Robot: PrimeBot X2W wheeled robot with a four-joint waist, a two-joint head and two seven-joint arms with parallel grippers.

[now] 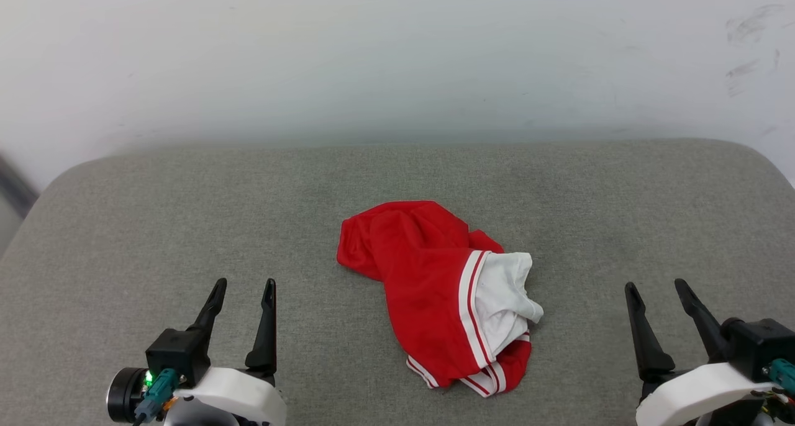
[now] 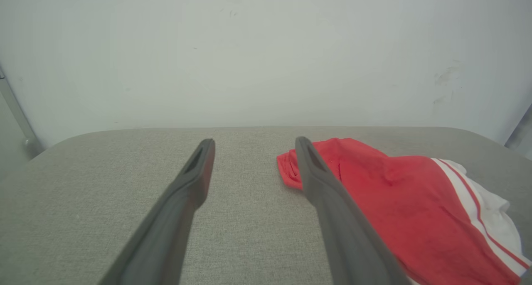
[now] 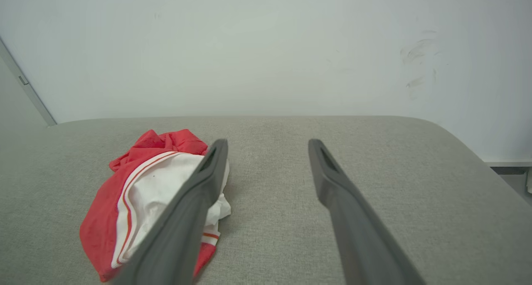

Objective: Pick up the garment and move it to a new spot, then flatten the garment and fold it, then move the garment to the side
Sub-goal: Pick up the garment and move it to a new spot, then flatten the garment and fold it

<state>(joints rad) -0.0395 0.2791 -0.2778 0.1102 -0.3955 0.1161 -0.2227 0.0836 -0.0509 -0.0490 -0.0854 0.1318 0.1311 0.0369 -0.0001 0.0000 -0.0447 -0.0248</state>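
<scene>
Crumpled red garment [image 1: 428, 277], white striped sleeve, grey woven cushion [image 1: 186, 227]

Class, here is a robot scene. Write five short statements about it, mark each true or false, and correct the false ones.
1. The garment lies bunched on the grey surface. True.
2. The left gripper is open. True.
3. The right gripper is shut on the garment. False: it is open and apart from the garment.
4. The garment is folded flat. False: it is crumpled in a heap.
5. A white sleeve shows on the garment's side toward the right gripper. True.
</scene>
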